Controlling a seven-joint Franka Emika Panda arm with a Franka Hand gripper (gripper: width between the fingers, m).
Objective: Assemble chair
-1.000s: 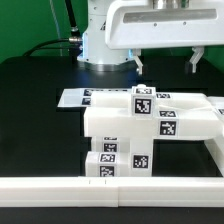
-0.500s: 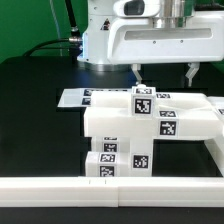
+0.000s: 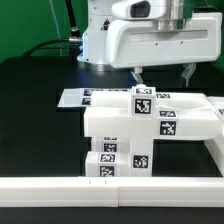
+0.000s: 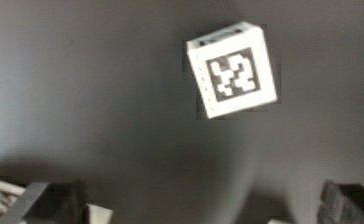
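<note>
The chair stands on the black table as a blocky white stack of tagged parts, close behind the long plain white rail that runs across the front edge. Its upper blocks spread toward the exterior view's right, and smaller tagged cubes sit lower at its front. Just behind it the marker board lies flat on the table. Above the stack hangs the gripper, its two fingers spread wide apart with nothing between them, clear of the chair. From the wrist view, one loose tagged white piece lies alone on the dark surface, well away from the fingertips.
</note>
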